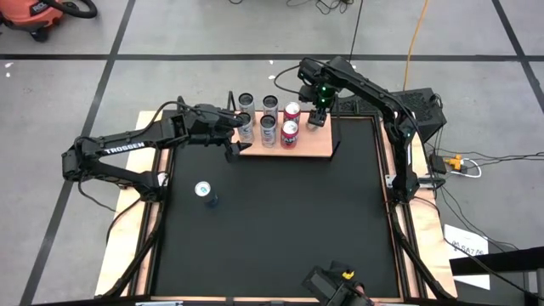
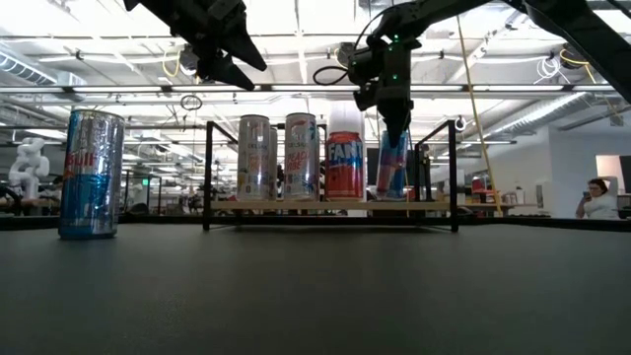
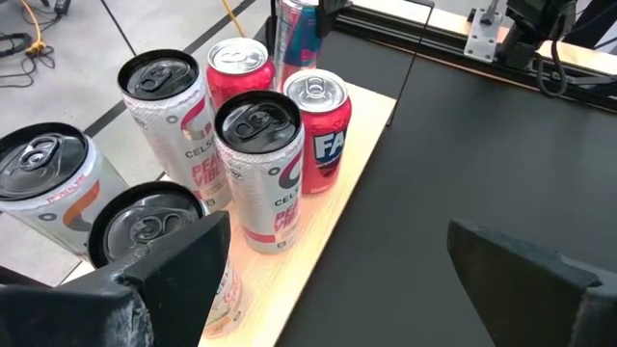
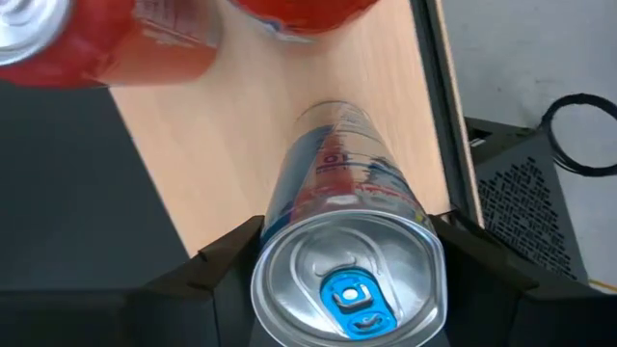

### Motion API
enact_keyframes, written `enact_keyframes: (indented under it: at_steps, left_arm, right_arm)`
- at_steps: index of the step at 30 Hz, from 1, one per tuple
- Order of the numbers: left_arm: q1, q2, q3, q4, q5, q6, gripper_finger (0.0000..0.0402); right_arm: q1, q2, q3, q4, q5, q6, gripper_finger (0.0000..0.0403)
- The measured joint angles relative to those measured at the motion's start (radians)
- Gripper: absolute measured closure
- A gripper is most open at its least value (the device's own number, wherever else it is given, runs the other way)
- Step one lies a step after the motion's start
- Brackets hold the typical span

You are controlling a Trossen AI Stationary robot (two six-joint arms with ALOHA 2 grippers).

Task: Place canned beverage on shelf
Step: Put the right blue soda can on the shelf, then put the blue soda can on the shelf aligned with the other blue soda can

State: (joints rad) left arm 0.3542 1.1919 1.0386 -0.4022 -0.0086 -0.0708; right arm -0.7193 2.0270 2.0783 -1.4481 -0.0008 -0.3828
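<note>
On pale wooden shelf (image 4: 251, 125), upright aluminium can (image 4: 342, 241).

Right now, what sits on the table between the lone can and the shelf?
Nothing: in the high view, bare black tabletop separates the lone can from the shelf.

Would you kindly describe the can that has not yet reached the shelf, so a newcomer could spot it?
Start at the light-wood shelf along the black table's far edge, where the other cans crowd together. Come toward the near left, past the left gripper: one blue-and-silver can stands upright, alone on bare tabletop.
</note>
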Motion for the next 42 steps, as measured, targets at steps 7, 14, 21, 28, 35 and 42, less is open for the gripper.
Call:
enact_keyframes:
  at_steps: [7, 14, 21, 28, 35, 42]
  left_arm:
    - [0.0, 0.0, 0.0, 0.001, 0.0, 0.0, 0.0017]
    - [0.0, 0.0, 0.0, 0.001, 0.0, -0.001, 0.0017]
    - [0.0, 0.0, 0.0, 0.0, 0.0, -0.001, 0.0017]
    - [0.0, -0.025, 0.0, -0.011, 0.0, 0.002, 0.0017]
    - [0.0, -0.1, 0.059, -0.168, 0.006, 0.056, 0.0017]
    - [-0.024, -0.167, 0.064, -0.523, 0.098, 0.07, 0.0017]
  right_arm:
    - [0.0, 0.0, 0.0, 0.005, -0.004, -0.004, 0.0168]
    - [0.0, 0.0, 0.0, 0.013, -0.002, -0.003, 0.0136]
    - [0.0, 0.0, 0.0, 0.012, -0.001, 0.003, 0.0103]
    - [0.001, -0.023, 0.014, 0.002, 0.029, 0.058, 0.0102]
    - [0.01, -0.077, 0.135, 0.003, 0.024, 0.134, 0.0101]
    - [0.045, -0.17, 0.186, 0.051, -0.03, 0.292, 0.0101]
